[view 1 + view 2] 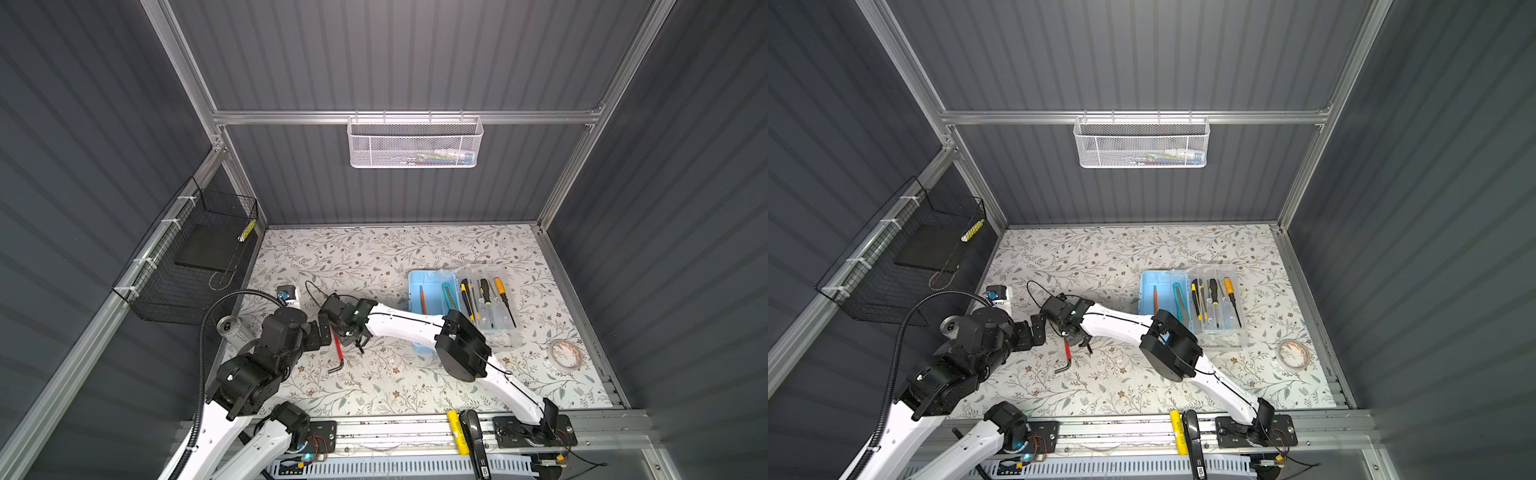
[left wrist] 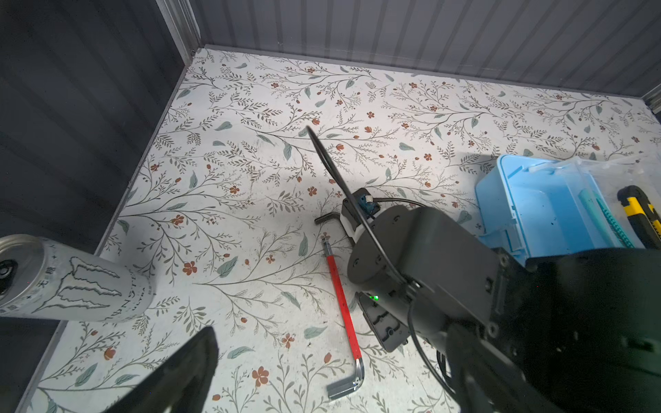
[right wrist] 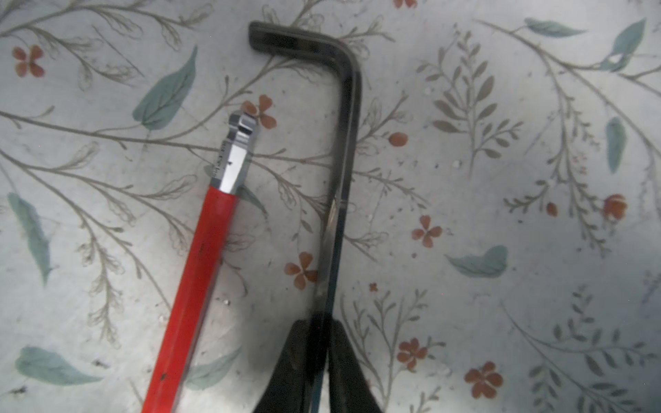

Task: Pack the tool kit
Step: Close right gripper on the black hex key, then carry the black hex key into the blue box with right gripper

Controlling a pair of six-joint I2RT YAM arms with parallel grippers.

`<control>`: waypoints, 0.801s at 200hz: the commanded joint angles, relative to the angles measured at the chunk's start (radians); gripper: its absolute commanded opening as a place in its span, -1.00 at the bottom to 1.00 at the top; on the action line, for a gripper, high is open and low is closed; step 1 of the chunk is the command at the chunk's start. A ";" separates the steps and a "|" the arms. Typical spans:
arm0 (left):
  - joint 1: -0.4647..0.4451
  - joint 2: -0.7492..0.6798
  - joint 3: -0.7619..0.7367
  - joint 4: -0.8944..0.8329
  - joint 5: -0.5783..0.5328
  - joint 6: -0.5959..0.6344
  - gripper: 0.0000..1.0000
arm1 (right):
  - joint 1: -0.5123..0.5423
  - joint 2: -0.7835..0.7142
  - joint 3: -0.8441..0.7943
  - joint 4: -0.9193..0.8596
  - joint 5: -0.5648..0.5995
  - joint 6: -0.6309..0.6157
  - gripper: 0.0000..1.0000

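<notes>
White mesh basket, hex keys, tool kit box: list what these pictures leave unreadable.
- white mesh basket: contents, both top views, blurred behind mesh.
- black hex key: long end, right wrist view, runs into the shut right gripper and off the edge.
- red hex key: bent end, same view, cut by the edge.
- tool kit box: near corner, top views, covered by the right arm.

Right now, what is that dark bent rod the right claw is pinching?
The dark hex key is an L-shaped bar of glossy blackish metal with flat facets. The right gripper is shut on its long arm; the short arm bends off at the far end. It lies at or just above the floral table, beside the red-sleeved hex key, not touching it.
</notes>
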 commanded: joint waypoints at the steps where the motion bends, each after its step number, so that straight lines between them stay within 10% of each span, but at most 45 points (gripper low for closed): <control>1: 0.000 -0.008 -0.008 0.008 -0.006 0.016 0.99 | -0.011 0.056 -0.002 -0.079 -0.001 -0.004 -0.81; 160: 0.000 -0.008 -0.008 0.006 -0.010 0.014 0.99 | -0.091 -0.336 -0.319 0.059 -0.034 0.126 -1.00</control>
